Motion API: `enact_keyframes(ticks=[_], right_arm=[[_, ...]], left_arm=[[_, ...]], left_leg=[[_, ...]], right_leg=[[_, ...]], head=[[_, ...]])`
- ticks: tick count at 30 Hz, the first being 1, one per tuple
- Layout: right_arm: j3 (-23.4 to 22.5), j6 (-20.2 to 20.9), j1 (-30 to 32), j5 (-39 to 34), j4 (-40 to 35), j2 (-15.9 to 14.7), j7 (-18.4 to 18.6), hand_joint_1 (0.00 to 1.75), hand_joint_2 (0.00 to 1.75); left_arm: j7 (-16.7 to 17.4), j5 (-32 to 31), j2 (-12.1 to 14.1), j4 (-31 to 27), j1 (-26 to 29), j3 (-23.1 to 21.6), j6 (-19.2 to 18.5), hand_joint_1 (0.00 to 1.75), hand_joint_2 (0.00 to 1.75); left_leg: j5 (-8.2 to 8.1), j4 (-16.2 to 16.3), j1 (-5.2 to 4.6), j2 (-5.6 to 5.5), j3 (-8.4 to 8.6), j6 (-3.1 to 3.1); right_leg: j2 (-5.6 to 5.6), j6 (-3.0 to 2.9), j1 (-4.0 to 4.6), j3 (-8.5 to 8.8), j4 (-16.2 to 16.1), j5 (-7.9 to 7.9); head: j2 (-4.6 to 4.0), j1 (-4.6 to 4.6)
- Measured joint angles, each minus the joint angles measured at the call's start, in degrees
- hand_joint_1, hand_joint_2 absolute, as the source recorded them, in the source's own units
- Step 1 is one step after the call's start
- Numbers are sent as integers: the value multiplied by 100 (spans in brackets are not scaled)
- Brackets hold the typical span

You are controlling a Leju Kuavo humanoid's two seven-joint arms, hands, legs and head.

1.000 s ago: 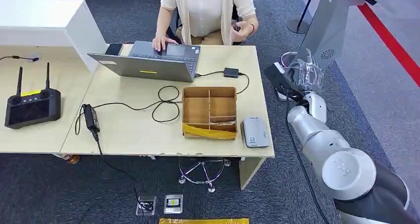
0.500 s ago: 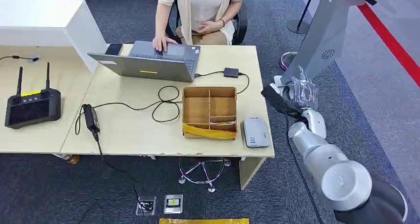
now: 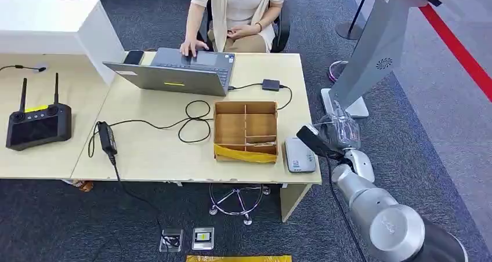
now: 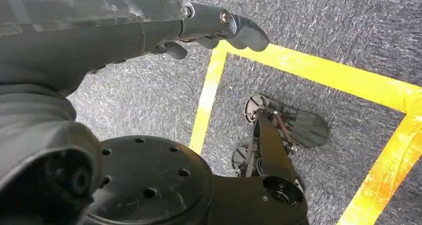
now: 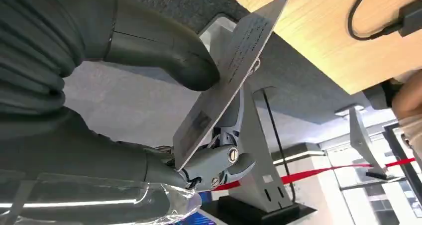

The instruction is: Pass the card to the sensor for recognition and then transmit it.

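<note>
Meanwhile, the right hand (image 3: 330,135) had swung down from beside the kiosk (image 3: 371,47) to just beside the reader (image 3: 299,154) on the desk (image 3: 151,152), the card (image 5: 229,78) pinched between thumb and fingers; scanning looked imminent. The left hand (image 4: 149,26) hung with fingers extended, holding nothing.

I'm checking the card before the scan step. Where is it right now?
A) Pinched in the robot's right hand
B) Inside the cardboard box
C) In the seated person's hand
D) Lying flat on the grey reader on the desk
A: the right wrist view shows the card pinched between the thumb and fingers of the right hand, off the desk.
</note>
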Motion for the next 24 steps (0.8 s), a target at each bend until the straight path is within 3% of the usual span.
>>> enact_keyframes(ticks=[15, 24], right_arm=[[96, 345, 143, 0, 0, 494, -118, 175, 175], [258, 446, 177, 0, 0, 634, -42, 175, 175]], left_arm=[[0, 179, -30, 0, 1, 13, 288, 0, 0], [59, 319, -76, 0, 9, 17, 448, 0, 0]], left_leg=[[0, -1, 6, 3, 0, -1], [0, 0, 4, 3, 0, -1]], right_leg=[[2, -2, 7, -1, 0, -1], [4, -2, 5, -1, 0, -1]], head=[[0, 0], [0, 0]])
